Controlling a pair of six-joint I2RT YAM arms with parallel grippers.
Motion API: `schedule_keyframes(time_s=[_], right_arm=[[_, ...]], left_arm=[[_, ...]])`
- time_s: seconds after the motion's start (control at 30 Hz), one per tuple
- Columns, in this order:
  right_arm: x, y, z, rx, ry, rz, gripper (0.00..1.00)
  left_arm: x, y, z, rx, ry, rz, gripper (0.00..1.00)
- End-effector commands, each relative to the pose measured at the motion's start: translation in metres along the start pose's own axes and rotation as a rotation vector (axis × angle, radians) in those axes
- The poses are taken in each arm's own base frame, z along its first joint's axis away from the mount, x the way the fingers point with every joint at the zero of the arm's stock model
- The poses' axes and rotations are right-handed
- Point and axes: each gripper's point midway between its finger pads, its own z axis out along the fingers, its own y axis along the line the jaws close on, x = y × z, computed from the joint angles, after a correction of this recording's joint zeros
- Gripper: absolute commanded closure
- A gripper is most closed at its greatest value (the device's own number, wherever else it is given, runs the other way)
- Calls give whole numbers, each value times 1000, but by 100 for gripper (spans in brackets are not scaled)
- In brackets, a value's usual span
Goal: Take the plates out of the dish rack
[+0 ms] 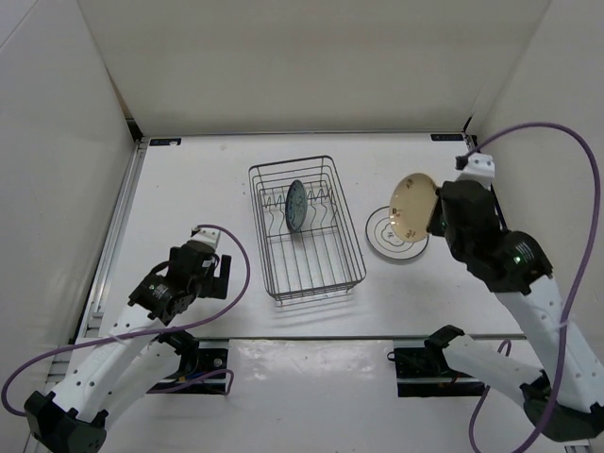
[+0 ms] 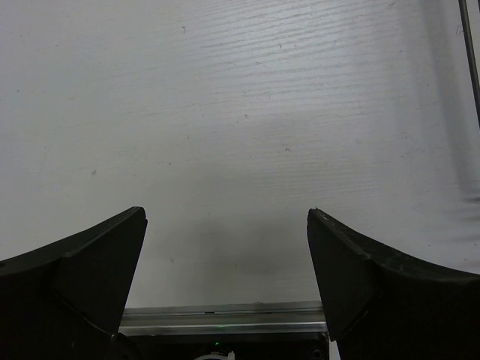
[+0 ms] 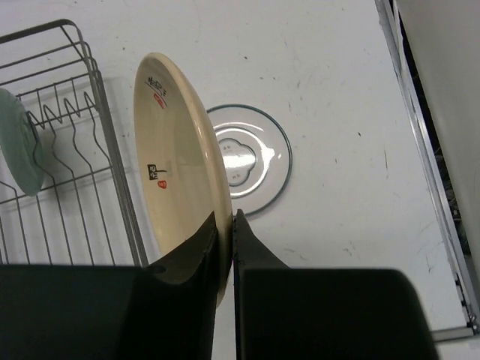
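Table (image 1: 189,189): white surface under both arms. The left wrist view shows only a bare stretch of it, with a metal rail at the near edge.
Dish rack (image 1: 351,226): dark wire basket to the left of the right gripper, between the two arms. The right wrist view cuts off its left part (image 3: 114,150), and the left wrist view shows only one thin wire at the right edge.
Cream-yellow plate (image 1: 413,206): out of the rack and off the table, tilted on edge, held at its lower rim (image 3: 176,165). That rim is hidden between the fingers.
White plate (image 1: 392,236): flat on the table just beyond the right gripper. The cream-yellow plate covers its left part in the wrist view (image 3: 255,157).
Blue-grey plate (image 1: 296,206): upright among the rack's prongs, well left of the right gripper and cropped by the wrist frame edge (image 3: 19,150).
Right gripper (image 3: 225,221): clamped on the cream-yellow plate's rim, and in the overhead view (image 1: 439,215) mostly hidden by its own wrist.
Left gripper (image 2: 227,217) (image 1: 209,274): fingers wide apart over bare table, nothing between them, left of the rack.
Print on the cream-yellow plate: small dark and red marks, too small to read.
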Motion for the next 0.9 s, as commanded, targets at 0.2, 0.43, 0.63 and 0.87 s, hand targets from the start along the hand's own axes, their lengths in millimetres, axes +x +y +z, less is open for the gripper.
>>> schedule_keyframes(time_s=[0.2, 0.43, 0.63, 0.87], right_arm=[[65, 36, -13, -332, 36, 160, 100], [65, 168, -33, -918, 291, 109, 100], [40, 235, -28, -1050, 319, 42, 100], [56, 279, -34, -1126, 364, -29, 100]], left_arm=[[-13, -12, -8, 69, -17, -5, 0], [-27, -12, -20, 103, -138, -46, 0], [-46, 10, -39, 50, -366, -156, 0], [-70, -37, -76, 404, -654, -143, 0]])
